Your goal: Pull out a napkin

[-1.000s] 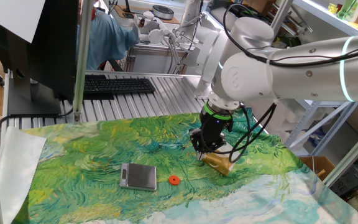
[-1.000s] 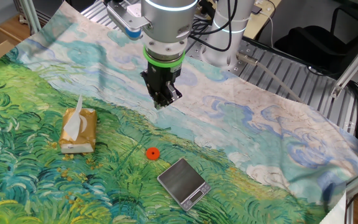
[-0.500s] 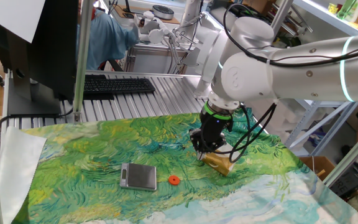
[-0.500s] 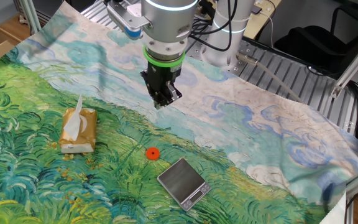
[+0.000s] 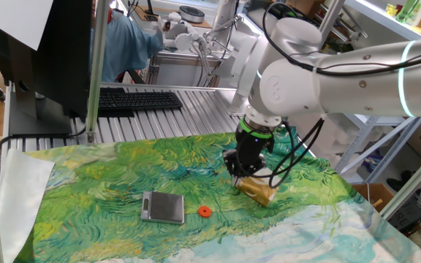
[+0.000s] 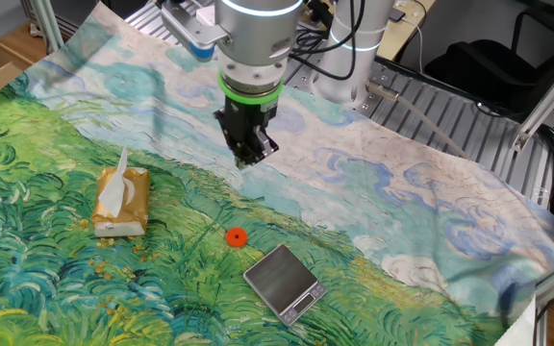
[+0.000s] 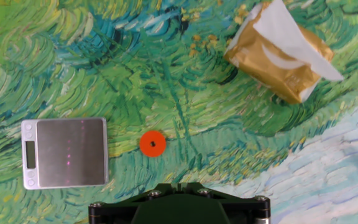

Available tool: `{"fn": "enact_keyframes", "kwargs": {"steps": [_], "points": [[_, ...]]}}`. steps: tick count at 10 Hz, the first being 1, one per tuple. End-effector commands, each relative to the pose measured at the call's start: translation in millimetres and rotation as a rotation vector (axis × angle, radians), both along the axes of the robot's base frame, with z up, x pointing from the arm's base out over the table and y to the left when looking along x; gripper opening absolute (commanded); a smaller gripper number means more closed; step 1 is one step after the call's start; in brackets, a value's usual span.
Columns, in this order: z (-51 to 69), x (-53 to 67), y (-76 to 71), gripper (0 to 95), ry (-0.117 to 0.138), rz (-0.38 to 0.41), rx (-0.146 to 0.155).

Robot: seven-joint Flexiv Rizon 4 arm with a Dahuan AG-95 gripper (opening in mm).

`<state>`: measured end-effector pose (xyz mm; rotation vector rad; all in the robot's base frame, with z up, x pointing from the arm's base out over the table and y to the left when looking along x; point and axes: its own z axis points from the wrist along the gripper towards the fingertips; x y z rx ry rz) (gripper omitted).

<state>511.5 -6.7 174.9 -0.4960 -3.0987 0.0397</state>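
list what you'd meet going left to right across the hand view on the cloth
small digital scale → orange disc → golden-brown packet, with the napkin sticking out of its top

A small scale (image 7: pixel 65 152) lies on the painted cloth (image 7: pixel 135 74), with an orange disc (image 7: pixel 152 144) just beside it.

White napkin (image 7: pixel 289 32) — golden-brown packet (image 7: pixel 272 65) — swirly green cloth (image 7: pixel 104 68).
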Motion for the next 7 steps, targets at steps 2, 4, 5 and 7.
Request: {"fn": "enact_keyframes", "kwargs": {"steps": [2, 4, 5, 7], "points": [[3.4, 13.3, -11.9, 0.0, 0.001, 0.029, 0.004], [6.5, 25.3, -26.2, 0.0, 0.004, 0.064, 0.002], [7.0, 30.2, -34.8, 0.0, 0.006, 0.087, 0.002], [8.4, 39.1, -50.1, 0.0, 0.009, 0.135, 0.003]]}}
